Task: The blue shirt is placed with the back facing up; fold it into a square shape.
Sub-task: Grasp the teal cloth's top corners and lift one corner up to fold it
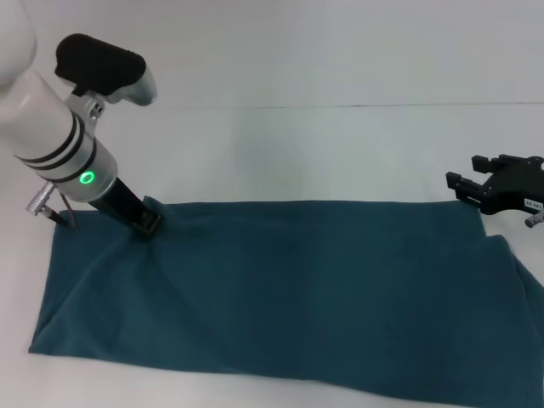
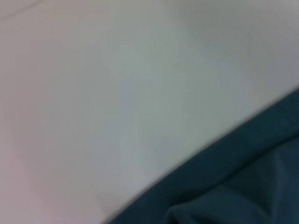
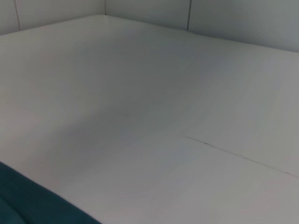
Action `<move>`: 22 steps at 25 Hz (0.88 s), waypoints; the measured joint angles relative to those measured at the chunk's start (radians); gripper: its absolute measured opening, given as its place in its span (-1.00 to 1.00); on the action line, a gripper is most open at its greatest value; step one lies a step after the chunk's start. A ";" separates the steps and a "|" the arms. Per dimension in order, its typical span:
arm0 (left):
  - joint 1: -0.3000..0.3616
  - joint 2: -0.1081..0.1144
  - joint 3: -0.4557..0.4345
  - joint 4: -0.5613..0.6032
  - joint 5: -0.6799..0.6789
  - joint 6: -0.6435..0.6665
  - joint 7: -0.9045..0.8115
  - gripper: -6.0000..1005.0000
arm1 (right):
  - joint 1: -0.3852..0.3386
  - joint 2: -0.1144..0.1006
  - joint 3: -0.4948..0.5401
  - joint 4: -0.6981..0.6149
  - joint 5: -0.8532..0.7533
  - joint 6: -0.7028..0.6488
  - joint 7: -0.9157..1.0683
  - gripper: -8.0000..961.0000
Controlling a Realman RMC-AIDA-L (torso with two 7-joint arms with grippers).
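Note:
The blue shirt lies flat on the white table as a long, plain teal band running left to right. My left gripper reaches down onto its far edge near the left end, shut on a small raised pucker of cloth there. Only the shirt's edge and bare table appear in the left wrist view. My right gripper hovers open just beyond the shirt's far right corner, touching nothing. One corner of the shirt shows in the right wrist view.
White table surface stretches behind the shirt to a seam line at the back. A joint in the tabletop and the wall panels show in the right wrist view.

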 joint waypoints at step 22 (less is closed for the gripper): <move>0.124 0.020 0.038 0.290 0.003 0.030 -0.093 -0.94 | -0.001 -0.002 0.033 -0.009 0.028 -0.032 0.006 0.07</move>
